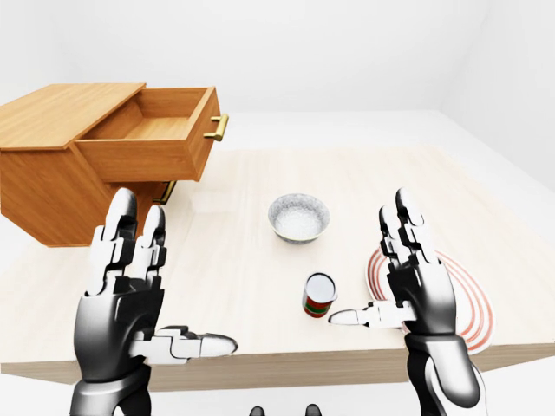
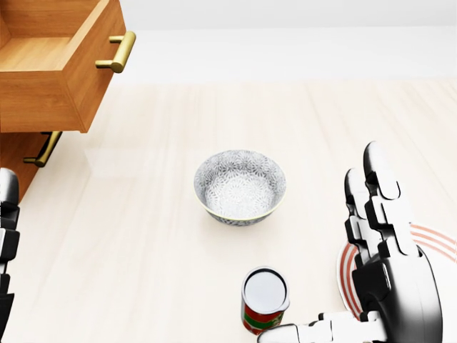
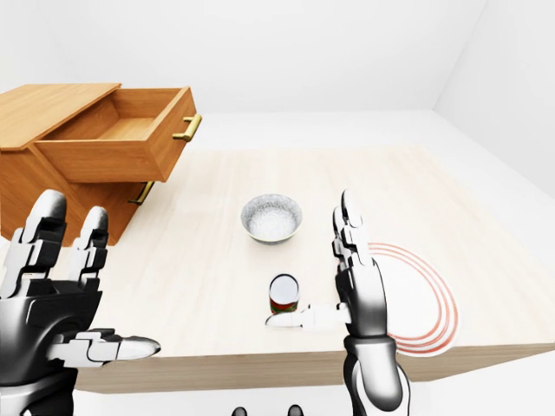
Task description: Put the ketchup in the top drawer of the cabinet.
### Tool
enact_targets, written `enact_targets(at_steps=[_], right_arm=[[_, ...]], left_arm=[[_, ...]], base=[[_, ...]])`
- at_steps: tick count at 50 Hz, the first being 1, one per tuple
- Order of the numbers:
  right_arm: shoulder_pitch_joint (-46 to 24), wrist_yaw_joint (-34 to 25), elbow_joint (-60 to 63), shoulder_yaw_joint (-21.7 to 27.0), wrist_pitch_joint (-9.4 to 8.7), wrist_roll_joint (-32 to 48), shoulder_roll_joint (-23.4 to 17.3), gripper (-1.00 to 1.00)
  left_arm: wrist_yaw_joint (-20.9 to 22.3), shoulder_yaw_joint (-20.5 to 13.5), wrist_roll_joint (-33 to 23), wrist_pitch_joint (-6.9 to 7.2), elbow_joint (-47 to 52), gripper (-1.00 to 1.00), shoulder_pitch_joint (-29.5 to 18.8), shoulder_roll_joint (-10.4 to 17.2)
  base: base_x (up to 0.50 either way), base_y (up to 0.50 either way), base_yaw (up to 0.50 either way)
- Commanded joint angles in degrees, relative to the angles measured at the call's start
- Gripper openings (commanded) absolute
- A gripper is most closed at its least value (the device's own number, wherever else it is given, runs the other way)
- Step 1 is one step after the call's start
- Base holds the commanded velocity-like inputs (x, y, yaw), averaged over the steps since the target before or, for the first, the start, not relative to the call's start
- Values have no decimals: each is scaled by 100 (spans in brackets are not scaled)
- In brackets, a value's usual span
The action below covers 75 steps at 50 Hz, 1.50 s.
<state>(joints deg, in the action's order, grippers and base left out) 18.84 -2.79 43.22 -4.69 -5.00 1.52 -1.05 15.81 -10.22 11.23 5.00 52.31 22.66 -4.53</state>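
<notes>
The ketchup [image 1: 319, 296] is a small red and green container with a white top. It stands upright on the pale wooden table [image 1: 373, 182], near the table's bottom edge in the left-eye view. My right hand [image 1: 380, 276] is open just right of it, thumb pointing at it, not touching. My left hand [image 1: 173, 282] is open and empty at the lower left. The wooden cabinet [image 1: 43, 186] stands at the upper left with its top drawer [image 1: 152, 130] pulled open and a brass handle [image 1: 218, 127] on its face. What shows of the drawer's inside is bare.
A patterned grey bowl [image 1: 299, 217] sits mid-table, above the ketchup in the view. A white plate with red rings [image 1: 473, 299] lies partly behind my right hand. The cabinet's lower drawer handle [image 1: 167, 192] shows under the open drawer.
</notes>
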Motion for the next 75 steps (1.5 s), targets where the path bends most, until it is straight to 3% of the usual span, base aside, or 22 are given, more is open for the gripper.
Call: enact_targets(at_steps=[1, 27, 37, 75], right_arm=[[59, -3, 106, -68, 0, -52, -34, 100], [35, 16, 72, -5, 0, -32, -14, 100], [18, 37, 37, -16, 0, 340, -31, 100], [54, -5, -11, -147, 0, 406, -73, 100]], left_arm=[[150, -97, 122, 0, 254, 100, 101, -96], [154, -70, 99, 0, 203, 100, 67, -81], [161, -92, 126, 0, 231, 100, 77, -90], [214, -124, 137, 0, 231, 100, 97, -121]], base=[[50, 0, 0], [50, 0, 0], [1, 0, 0], [5, 49, 0]])
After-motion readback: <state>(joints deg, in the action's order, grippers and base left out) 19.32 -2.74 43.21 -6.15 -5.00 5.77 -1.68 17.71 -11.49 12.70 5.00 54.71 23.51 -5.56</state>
